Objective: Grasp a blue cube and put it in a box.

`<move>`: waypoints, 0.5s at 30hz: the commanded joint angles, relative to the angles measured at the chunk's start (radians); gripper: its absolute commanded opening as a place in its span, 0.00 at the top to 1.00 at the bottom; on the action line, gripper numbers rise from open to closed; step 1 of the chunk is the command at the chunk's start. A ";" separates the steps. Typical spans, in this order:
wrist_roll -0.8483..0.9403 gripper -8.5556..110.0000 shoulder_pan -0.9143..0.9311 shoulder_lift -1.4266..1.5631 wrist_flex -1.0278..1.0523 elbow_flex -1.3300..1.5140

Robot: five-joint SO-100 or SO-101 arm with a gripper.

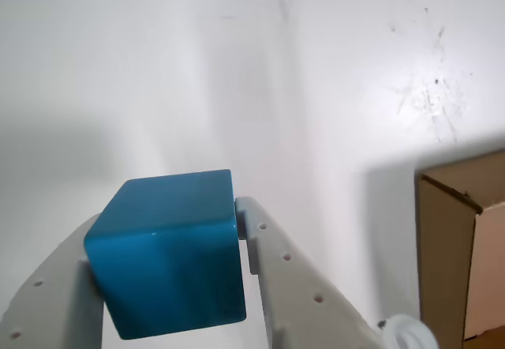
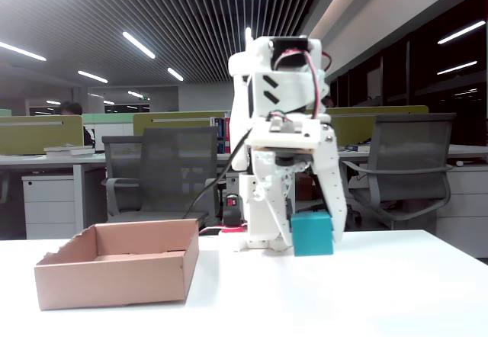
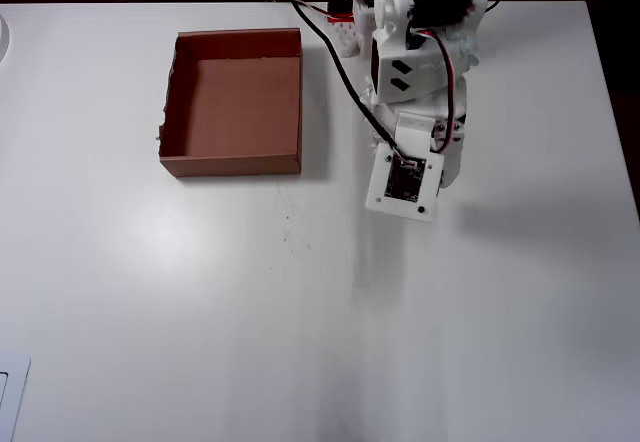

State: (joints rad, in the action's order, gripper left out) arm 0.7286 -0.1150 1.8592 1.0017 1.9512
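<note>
Jaws: we see them pinching the blue cube (image 1: 170,254) (both fingers touching its sides).
Box (image 2: 114,268): on the counter (image 3: 300,312), apart from the cube.

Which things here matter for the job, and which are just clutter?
For the job:
blue cube, held between the gripper fingers
box, empty, open-topped

Just about:
office chairs behind the table
scuff marks on the tabletop
</note>
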 commanded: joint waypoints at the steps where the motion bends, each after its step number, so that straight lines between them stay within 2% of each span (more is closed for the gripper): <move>1: -0.008 0.80 0.035 0.061 0.044 -0.064; 15: -0.012 0.80 0.299 0.144 0.186 -0.098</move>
State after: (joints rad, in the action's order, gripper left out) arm 0.7164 0.1473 1.9574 1.1796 1.9006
